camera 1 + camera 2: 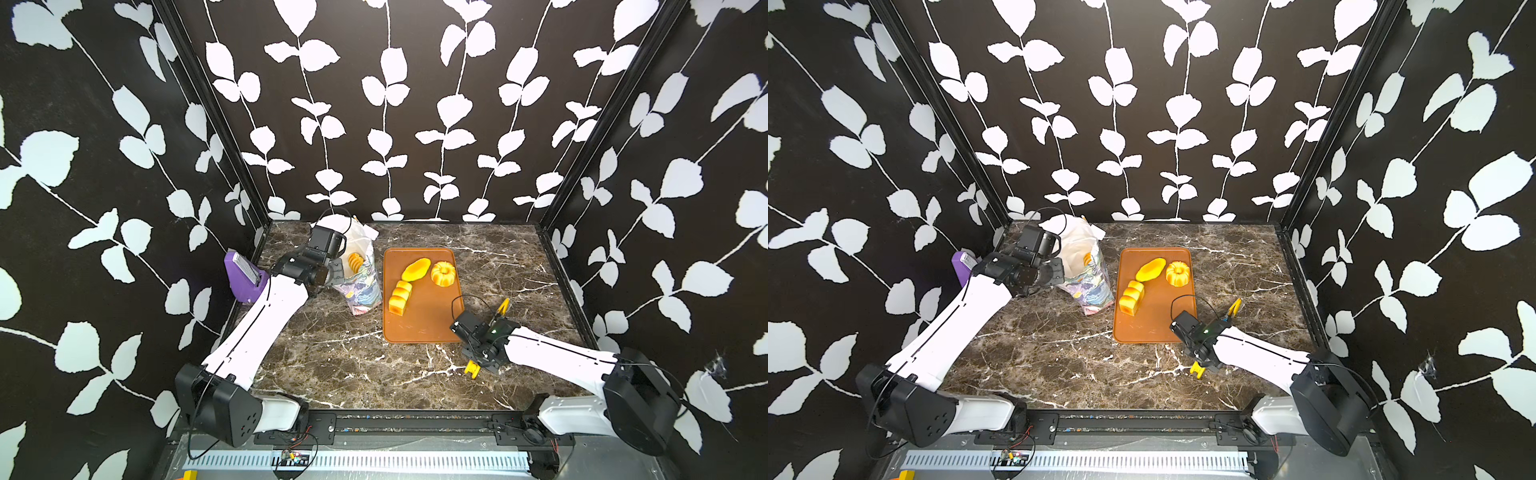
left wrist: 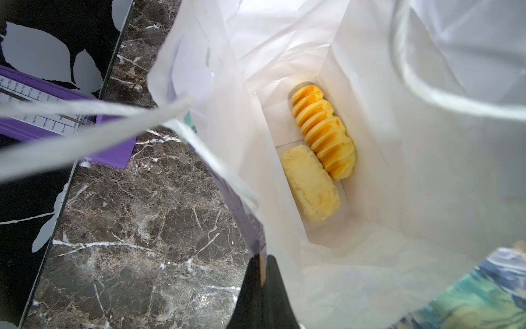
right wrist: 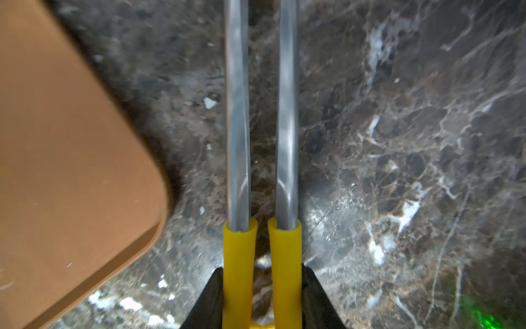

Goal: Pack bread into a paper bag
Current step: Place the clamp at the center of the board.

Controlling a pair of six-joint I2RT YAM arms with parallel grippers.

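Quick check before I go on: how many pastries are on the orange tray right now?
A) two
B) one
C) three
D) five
C: the tray holds the oval bun, the bundt and the segmented loaf. In the left wrist view, a ridged loaf and a paler loaf lie inside the paper bag.
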